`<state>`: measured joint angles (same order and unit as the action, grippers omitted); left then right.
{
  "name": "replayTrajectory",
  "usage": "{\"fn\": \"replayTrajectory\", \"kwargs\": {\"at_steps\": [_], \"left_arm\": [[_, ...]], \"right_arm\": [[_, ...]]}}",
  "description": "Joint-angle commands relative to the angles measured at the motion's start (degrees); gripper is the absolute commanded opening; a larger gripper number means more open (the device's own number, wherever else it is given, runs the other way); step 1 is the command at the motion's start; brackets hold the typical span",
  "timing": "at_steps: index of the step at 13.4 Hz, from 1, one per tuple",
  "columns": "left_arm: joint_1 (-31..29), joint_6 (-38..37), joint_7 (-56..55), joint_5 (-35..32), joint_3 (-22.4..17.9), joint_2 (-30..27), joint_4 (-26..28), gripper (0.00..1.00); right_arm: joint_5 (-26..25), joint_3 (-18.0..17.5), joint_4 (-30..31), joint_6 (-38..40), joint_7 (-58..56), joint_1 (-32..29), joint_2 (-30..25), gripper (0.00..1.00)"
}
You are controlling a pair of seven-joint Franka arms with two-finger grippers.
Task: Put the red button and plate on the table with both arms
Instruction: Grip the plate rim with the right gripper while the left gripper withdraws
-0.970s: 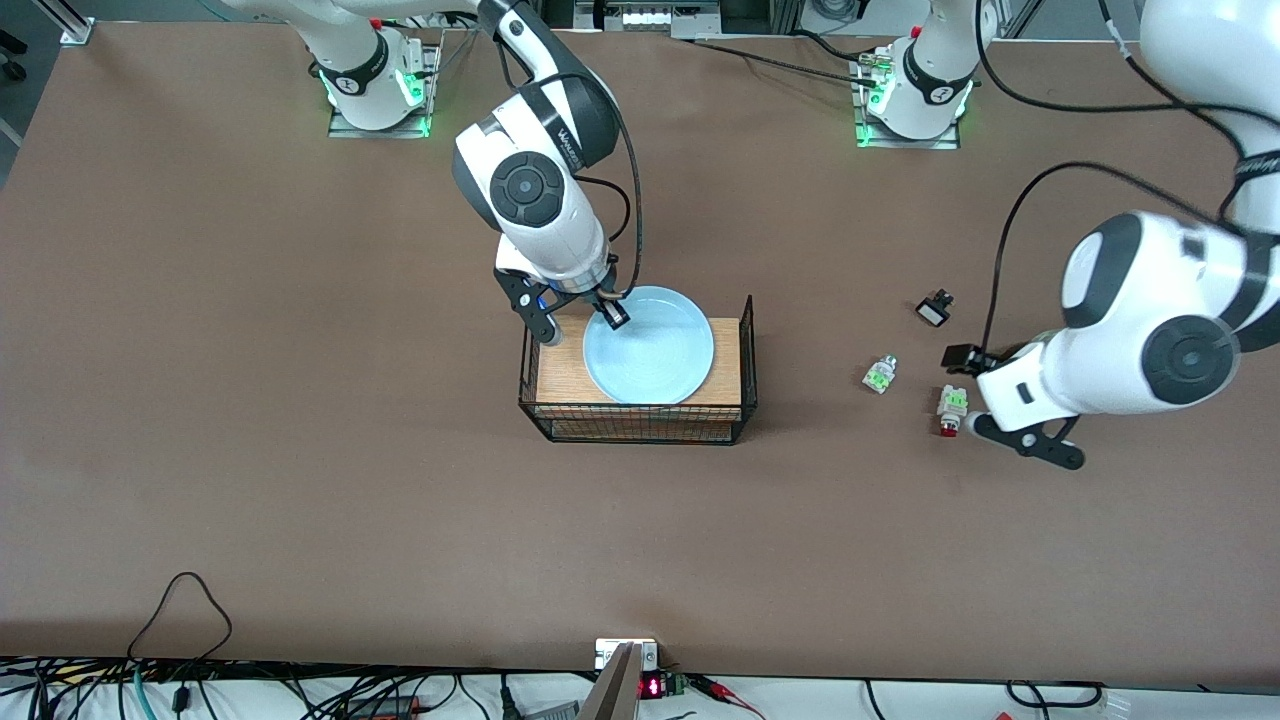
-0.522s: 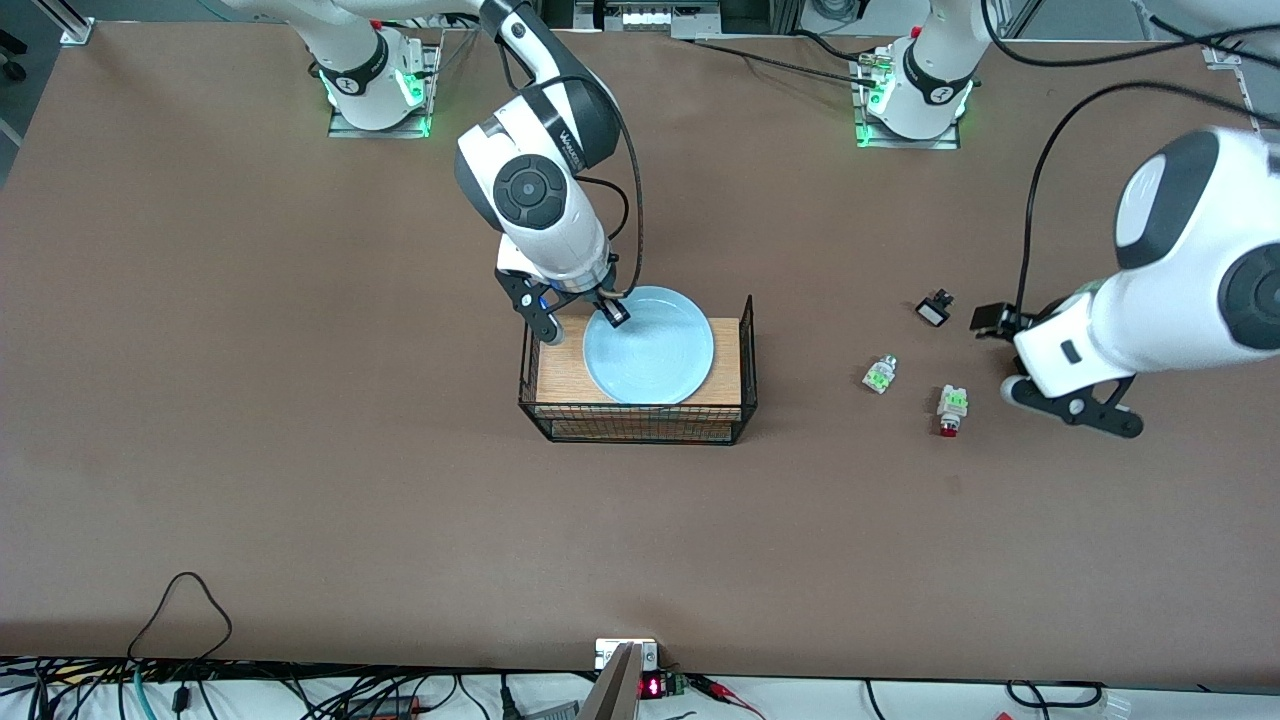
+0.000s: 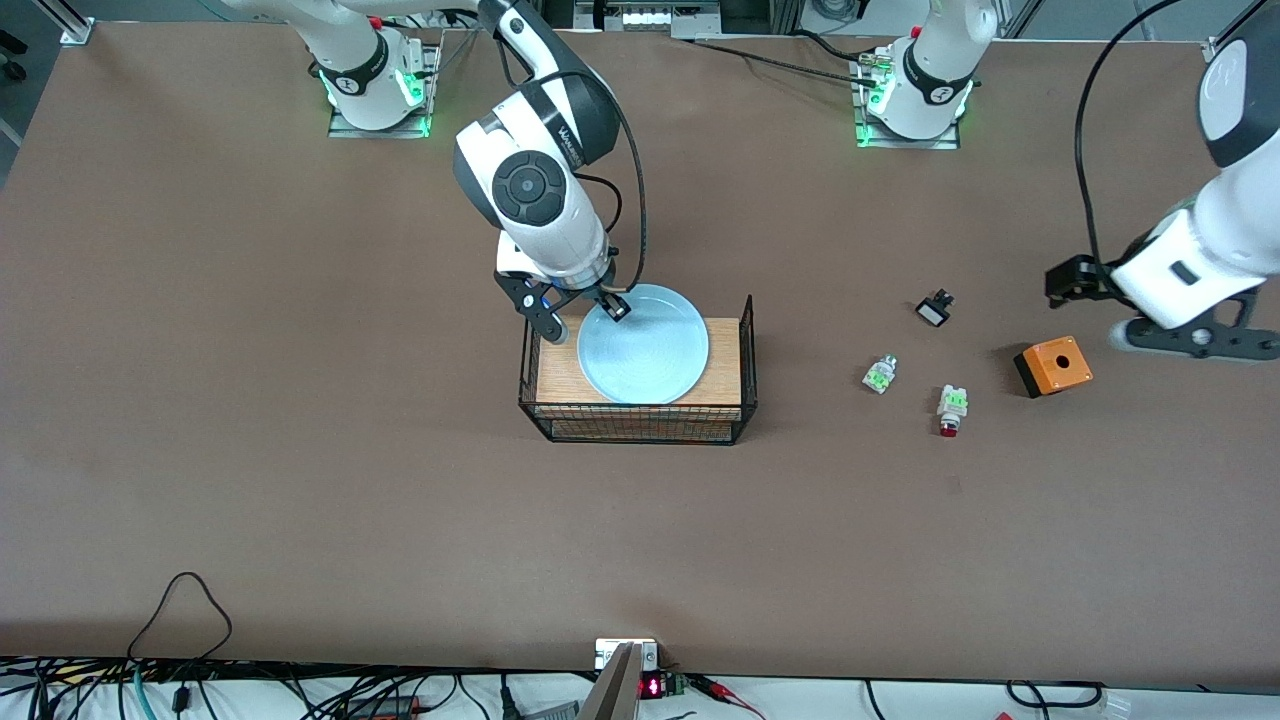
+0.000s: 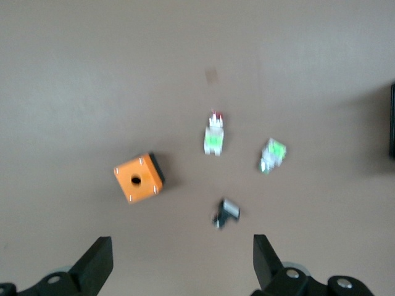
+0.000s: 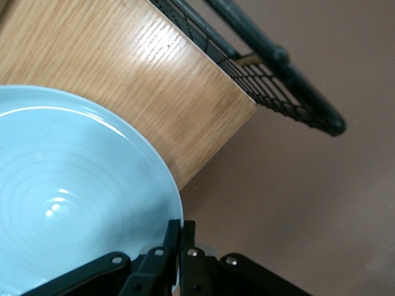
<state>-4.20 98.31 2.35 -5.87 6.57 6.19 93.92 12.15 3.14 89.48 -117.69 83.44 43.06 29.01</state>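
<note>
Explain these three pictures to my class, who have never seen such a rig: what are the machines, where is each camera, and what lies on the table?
Two white robot arms work at a brown table. One picture looks down from across it; the others come from wrist cameras. The right gripper is shut on the rim of the light blue plate, which rests on the wooden-topped wire crate. The left gripper hangs open and empty over the left arm's end of the table, above the red button, a green-and-clear block, a small black-and-white piece and an orange box.
</note>
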Motion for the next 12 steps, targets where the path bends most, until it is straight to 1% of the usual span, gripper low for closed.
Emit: {"fn": "replayTrajectory", "kwargs": {"at_steps": [1,2,3,6,8,9,10,11,12], "left_arm": [[4.8,7.7,0.0,1.6,-4.4,-8.6,10.2,1.0],[7.2,7.7,0.1,1.6,-7.2,-9.8,11.5,1.0],[7.8,7.8,0.1,1.7,-8.3,-10.1,12.0,1.0],[7.9,5.5,0.0,1.7,-8.1,-9.5,11.1,1.0],[7.8,4.6,-0.2,1.7,-7.7,-9.3,10.5,1.0],[7.8,3.7,-0.3,1.7,-7.6,-9.2,10.3,1.0],[7.8,3.3,-0.3,1.8,-7.5,-9.2,10.1,1.0],[7.9,3.0,-0.3,1.8,-7.5,-9.2,9.4,1.0],[7.9,1.7,-0.4,1.7,-7.3,-9.2,9.1,1.0]], "right_arm": [[0.7,0.1,1.0,1.4,-1.6,0.1,-1.8,0.0],[0.9,0.1,1.0,1.8,-1.5,-0.2,-3.4,0.0],[1.0,0.1,0.8,2.8,-1.6,-0.3,-5.0,0.0],[1.0,0.0,0.3,5.8,-1.4,-0.2,-10.1,0.0],[1.2,0.2,-2.6,10.1,-1.6,-0.3,-12.7,0.0],[2.5,0.4,-3.8,11.5,-1.6,-0.4,-14.2,0.0],[4.3,0.7,-4.7,13.0,-1.7,-1.3,-15.5,0.0],[4.7,1.5,-6.1,14.1,-3.0,-2.4,-16.5,0.0],[4.7,2.8,-6.7,15.9,-7.4,-3.2,-17.2,0.0]]}}
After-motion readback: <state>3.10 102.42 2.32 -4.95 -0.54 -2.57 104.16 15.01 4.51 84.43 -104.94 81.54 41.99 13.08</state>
